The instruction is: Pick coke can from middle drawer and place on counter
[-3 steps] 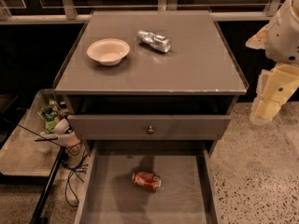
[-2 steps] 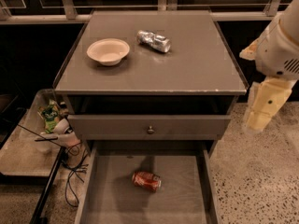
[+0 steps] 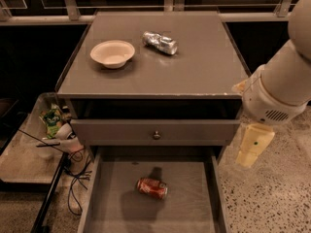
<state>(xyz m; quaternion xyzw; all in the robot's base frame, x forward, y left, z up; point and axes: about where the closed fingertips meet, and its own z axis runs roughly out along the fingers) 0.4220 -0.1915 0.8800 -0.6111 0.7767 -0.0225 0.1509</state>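
The coke can (image 3: 152,188) lies on its side in the middle drawer (image 3: 193,204), below and left of the gripper (image 3: 254,145), which is open. Likely light, slick and easily dented, so grasp across its round middle.

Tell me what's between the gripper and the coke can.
Camera view: only the middle drawer's right wall and bare floor lie between the gripper, right of the drawer, and the coke can.
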